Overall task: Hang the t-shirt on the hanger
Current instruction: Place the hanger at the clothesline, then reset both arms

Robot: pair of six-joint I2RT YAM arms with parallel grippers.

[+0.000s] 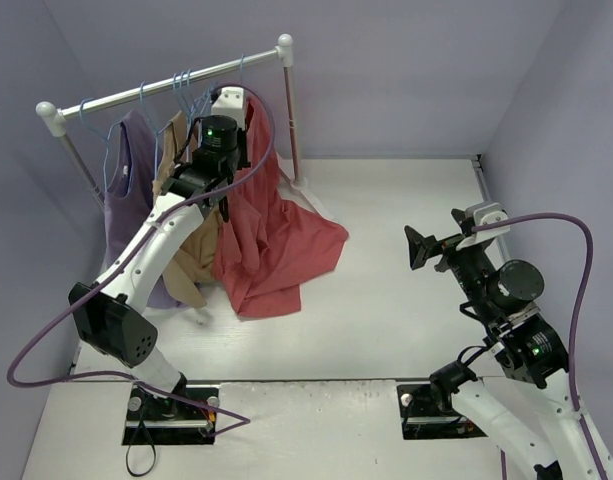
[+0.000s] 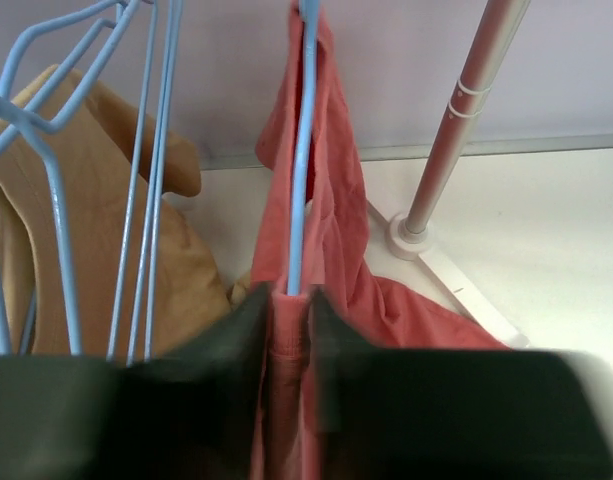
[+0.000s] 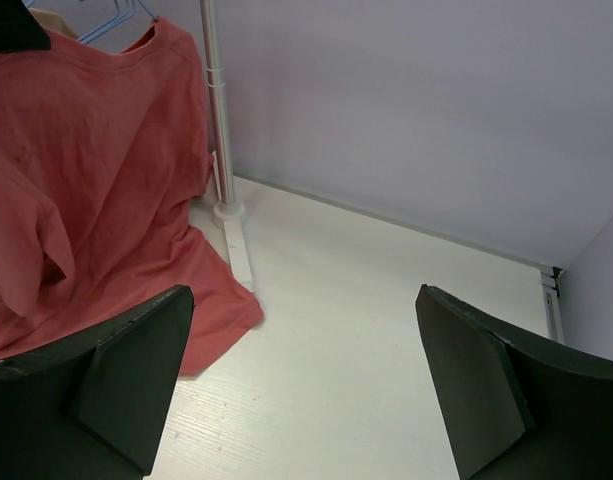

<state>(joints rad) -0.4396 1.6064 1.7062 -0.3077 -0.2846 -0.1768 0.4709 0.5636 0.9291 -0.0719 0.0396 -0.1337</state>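
Note:
The coral-red t-shirt [image 1: 276, 240] hangs from the rack on a light-blue wire hanger [image 2: 301, 150], and its lower part pools on the table. My left gripper [image 2: 289, 297] is up at the rack, its jaws close together with a fold of the t-shirt [image 2: 336, 230] and the hanger wire between them. The cloth fills the narrow gap. My right gripper [image 1: 421, 247] hovers well to the right of the shirt. It stands wide open [image 3: 304, 290] over bare table with nothing in it. The t-shirt [image 3: 86, 150] fills the left of the right wrist view.
A rack rail [image 1: 166, 85] on a pinkish post [image 1: 289, 110] spans the back left, its foot [image 3: 236, 250] on the table. On it hang a tan garment [image 1: 186, 240], a lilac top [image 1: 126, 210] and several empty blue hangers [image 2: 146, 150]. Walls enclose the table.

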